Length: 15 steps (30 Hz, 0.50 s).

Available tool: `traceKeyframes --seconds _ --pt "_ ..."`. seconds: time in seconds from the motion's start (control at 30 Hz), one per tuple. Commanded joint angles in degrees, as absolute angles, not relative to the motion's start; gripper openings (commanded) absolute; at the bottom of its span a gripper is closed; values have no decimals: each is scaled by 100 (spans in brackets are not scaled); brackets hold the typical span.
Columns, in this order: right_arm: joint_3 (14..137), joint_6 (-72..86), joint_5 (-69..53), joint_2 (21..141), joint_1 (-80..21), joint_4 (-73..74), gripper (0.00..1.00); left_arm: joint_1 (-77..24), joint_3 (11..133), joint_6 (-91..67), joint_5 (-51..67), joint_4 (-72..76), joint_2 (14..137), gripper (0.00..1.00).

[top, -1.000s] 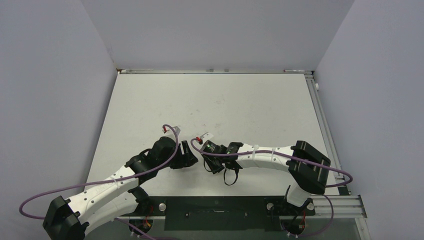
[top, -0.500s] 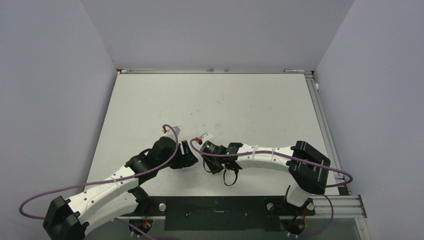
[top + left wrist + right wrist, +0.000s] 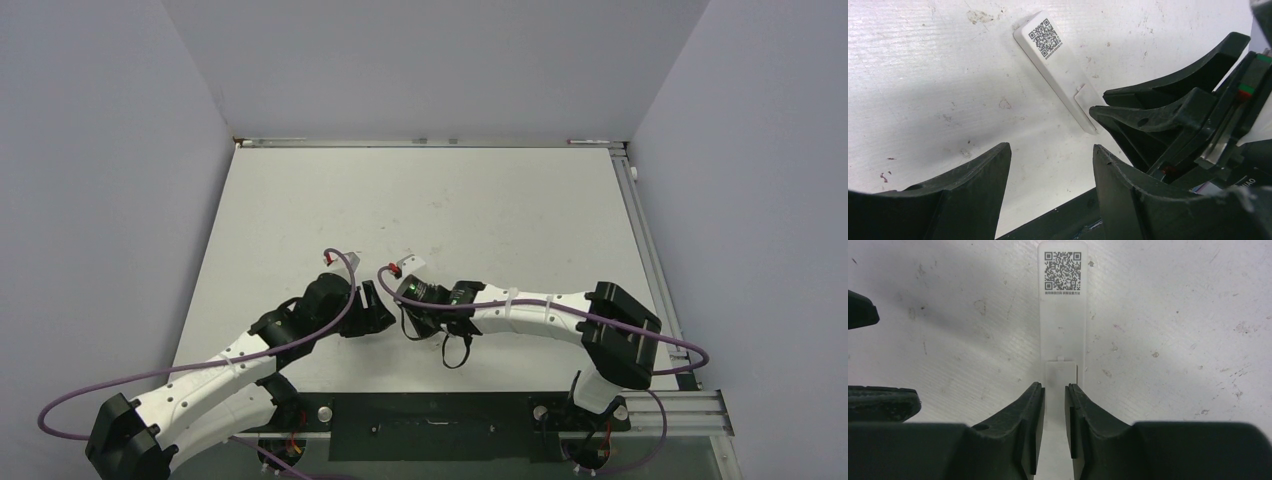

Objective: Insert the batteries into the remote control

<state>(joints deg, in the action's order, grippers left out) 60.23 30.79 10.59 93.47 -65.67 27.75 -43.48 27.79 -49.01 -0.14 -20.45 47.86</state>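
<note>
The remote control lies back side up on the table, a QR code at its far end and a small cover panel at its near end. My right gripper sits right over that near end, jaws drawn close with a narrow gap through which the white remote shows. In the left wrist view the remote control runs diagonally, its lower end under the right fingers. My left gripper stands open just beside it, holding nothing. The batteries are out of view.
In the top view the two wrists meet near the table's front middle, left gripper and right gripper almost touching. Bare scuffed white table stretches behind them. Grey walls close in the left, back and right sides.
My right wrist has shifted slightly left and away from the base, and its jaws have drawn closer together. The left arm has stayed still.
</note>
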Motion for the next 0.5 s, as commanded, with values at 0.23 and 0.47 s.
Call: traceKeyframes --seconds 0.23,0.47 --pt "6404 3213 1290 9489 -6378 2509 13 -4278 2927 -4817 141 -1994 4734 58" --pt "6491 3218 1182 9732 -6261 2400 9 -4251 2953 -4787 170 -1989 4772 58"
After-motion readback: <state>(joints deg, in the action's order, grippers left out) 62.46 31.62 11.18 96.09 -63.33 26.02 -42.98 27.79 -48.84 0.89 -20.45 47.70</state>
